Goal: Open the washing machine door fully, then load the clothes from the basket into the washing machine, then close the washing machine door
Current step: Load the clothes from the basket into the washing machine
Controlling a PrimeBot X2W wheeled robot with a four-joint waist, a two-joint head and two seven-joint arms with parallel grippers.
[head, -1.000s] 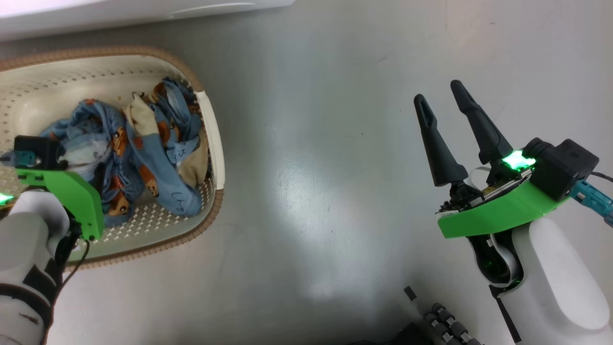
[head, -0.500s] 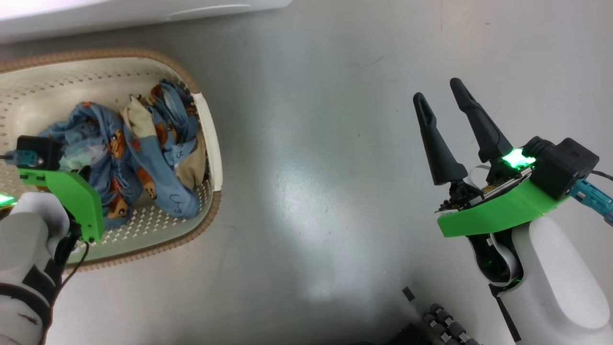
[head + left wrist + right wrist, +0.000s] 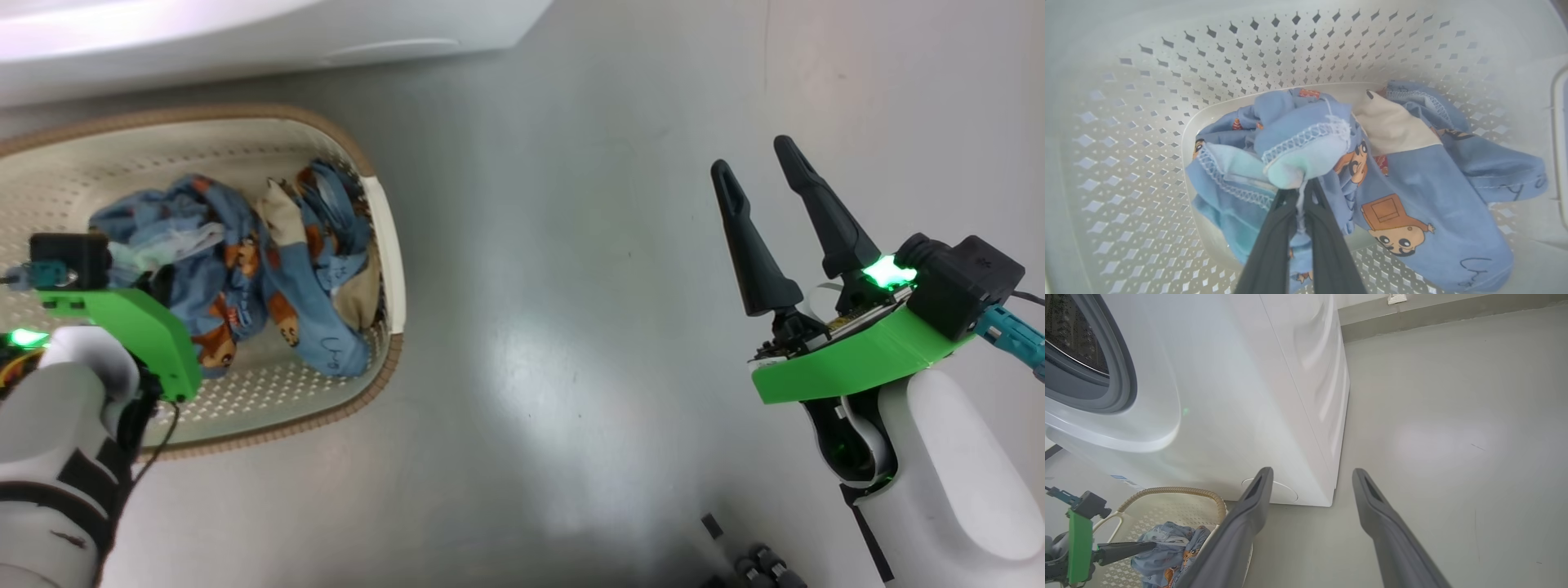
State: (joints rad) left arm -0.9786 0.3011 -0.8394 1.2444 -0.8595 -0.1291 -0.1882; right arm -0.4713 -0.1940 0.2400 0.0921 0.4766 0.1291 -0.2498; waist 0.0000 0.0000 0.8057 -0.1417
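Inside the basket, in the left wrist view, the left pincer is clamped narrow on a fold of the light-blue clothes heaped just ahead of it. Head view: the right pincer hovers spread wide above grey floor, the basket well to its left. Right wrist view: the washing machine stands ahead-left of it.

The clothes in the basket, basket before the washing machine, floor to the right
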